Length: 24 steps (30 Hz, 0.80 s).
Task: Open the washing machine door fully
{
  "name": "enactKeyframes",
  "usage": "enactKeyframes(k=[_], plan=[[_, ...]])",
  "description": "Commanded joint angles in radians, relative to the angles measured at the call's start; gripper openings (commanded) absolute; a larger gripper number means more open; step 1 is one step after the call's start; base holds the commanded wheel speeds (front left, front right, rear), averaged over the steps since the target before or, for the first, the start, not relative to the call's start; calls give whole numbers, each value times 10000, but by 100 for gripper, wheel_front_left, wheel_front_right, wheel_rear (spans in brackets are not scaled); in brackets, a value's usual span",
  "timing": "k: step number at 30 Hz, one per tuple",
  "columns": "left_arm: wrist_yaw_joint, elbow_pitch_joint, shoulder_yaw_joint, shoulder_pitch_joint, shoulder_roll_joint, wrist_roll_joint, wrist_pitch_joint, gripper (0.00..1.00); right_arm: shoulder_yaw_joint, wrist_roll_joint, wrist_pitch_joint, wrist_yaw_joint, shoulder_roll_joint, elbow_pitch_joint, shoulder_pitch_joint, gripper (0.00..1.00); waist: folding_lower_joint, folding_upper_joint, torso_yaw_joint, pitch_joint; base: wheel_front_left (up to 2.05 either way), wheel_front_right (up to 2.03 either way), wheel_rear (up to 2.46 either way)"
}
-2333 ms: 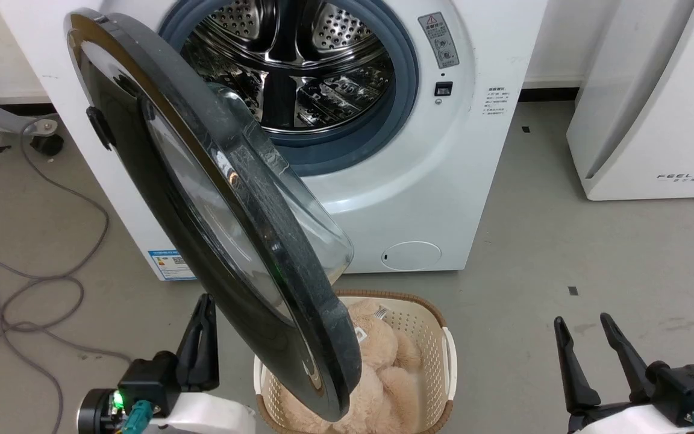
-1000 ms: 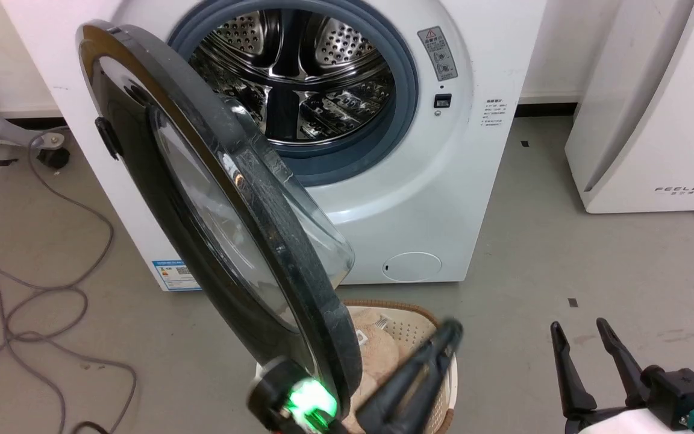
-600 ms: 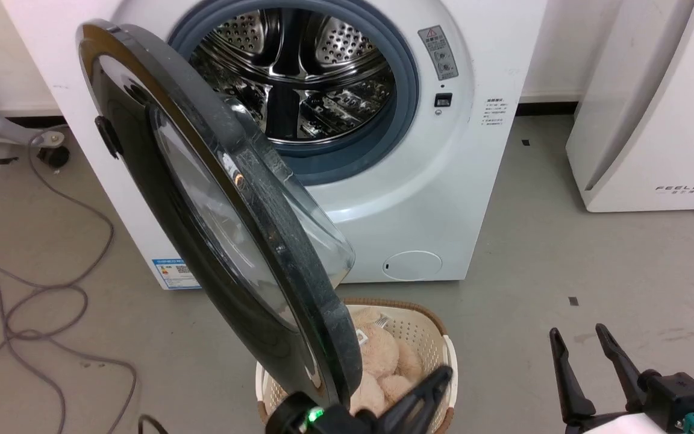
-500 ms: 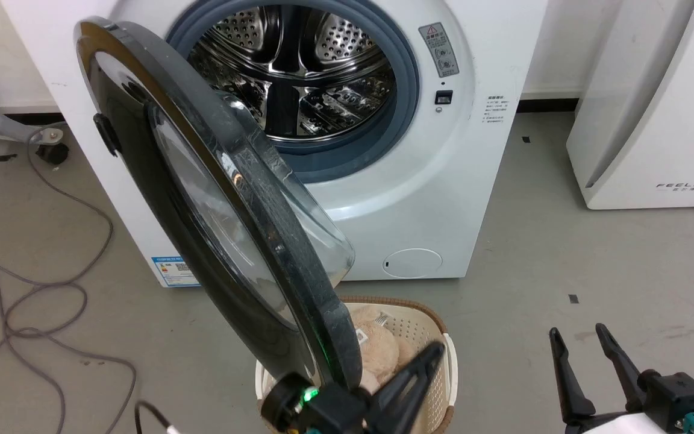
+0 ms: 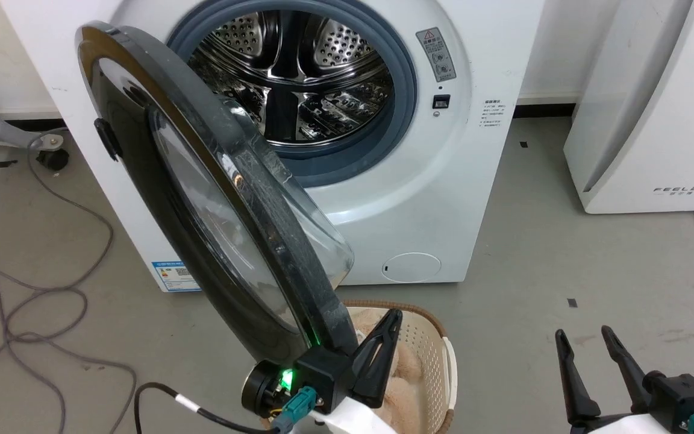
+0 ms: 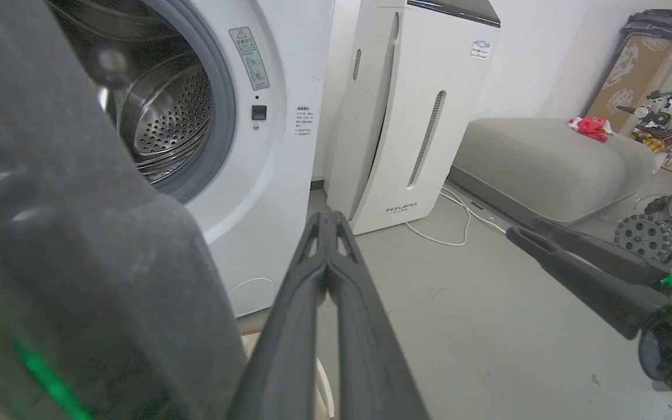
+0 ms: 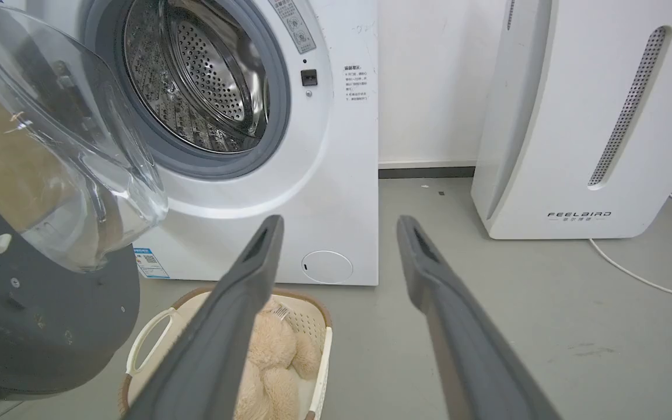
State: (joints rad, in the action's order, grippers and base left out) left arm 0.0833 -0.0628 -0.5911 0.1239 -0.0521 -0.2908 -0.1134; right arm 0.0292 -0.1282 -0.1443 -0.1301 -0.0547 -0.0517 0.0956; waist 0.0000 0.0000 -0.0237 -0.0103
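Washing machine door (image 5: 220, 205): large round glossy black door with bulging clear glass window, one, swung partly out at the left of the one white front-loading washing machine (image 5: 443, 181).
Left gripper (image 5: 390, 319): dark fingers pressed together, holding nothing, just beside the door's lower rim, above one cream plastic basket (image 5: 450, 367).
Right gripper (image 5: 583, 334): fingers spread, well apart from the door.
Right wrist view: door's inner face; one beige plush toy (image 7: 272, 350) in the basket.
Left wrist view: grey cushion (image 6: 546, 157) beside the white FEELBIRD appliance (image 6: 412, 87).
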Motion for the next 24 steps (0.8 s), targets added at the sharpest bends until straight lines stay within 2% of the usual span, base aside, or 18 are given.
enactKeyframes(k=[1,14,24], plan=[[91,-1,48,65,-6,49,73,0,63,28,-81,-6,45,-19,91,100,0,0,63,43,0,0,0],[890,950,321,-938,-500,-36,784,0,347,-32,-126,-6,45,86,209,100,0,0,756,185,0,0,0],[1474,2265,490,-1866,-808,-51,1008,0,517,30,-177,-6,45,243,221,100,0,0,1850,94,0,0,0]])
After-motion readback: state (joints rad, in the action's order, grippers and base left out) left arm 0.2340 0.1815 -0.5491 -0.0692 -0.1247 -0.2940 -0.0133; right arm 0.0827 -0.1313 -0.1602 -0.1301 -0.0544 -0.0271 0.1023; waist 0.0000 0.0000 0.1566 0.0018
